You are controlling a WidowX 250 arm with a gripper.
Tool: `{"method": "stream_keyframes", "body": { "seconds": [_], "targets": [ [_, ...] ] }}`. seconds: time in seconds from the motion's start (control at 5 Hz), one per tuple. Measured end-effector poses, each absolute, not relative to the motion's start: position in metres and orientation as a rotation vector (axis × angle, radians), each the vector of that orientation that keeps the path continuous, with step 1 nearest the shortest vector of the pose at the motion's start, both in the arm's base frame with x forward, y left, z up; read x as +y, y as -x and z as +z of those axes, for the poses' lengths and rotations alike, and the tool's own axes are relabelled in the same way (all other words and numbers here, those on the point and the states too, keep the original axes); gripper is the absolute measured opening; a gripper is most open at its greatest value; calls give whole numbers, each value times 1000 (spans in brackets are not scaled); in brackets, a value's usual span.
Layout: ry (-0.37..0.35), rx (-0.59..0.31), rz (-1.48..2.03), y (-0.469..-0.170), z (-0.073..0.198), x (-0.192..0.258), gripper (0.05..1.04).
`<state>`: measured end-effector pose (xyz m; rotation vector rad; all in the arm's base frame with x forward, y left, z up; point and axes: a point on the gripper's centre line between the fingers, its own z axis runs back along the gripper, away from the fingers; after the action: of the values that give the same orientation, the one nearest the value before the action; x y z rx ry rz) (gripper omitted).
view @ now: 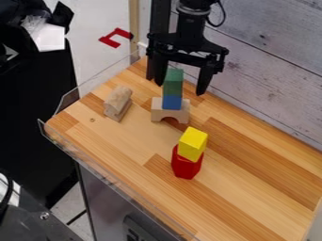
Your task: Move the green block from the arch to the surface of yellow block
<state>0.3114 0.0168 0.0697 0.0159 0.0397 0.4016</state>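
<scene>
The wooden table (pixel 242 188) has a clear raised rim (pixel 113 176) along its near-left edge and a pale plank wall (pixel 270 61) close behind its far edge, with wood surface stretching right from the yellow block (pixel 192 141), which sits on a red block (pixel 186 164). The gripper (pixel 179 89) is wide open, its fingers either side of the green block (pixel 173 82) in this view, with a gap on the right; the green block tops a blue block (pixel 172 102) on the arch (pixel 181 114).
</scene>
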Motion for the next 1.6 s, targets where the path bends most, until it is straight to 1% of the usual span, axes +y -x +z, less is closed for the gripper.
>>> {"method": "stream_keyframes", "body": {
  "seconds": [0.2, 0.4, 0.6, 0.8, 1.0, 1.4, 1.6],
  "targets": [
    [-26, 34, 408, -320, 68, 22, 999],
    [-19, 7, 404, -329, 71, 25, 999],
    [-37, 29, 410, -334, 67, 29, 999],
    [-42, 44, 444, -334, 68, 35, 999],
    [-55, 80, 488, -330, 63, 42, 999],
    [-25, 95, 555, -327, 63, 52, 999],
    [-7, 112, 586, -325, 57, 53, 999]
  ]
}}
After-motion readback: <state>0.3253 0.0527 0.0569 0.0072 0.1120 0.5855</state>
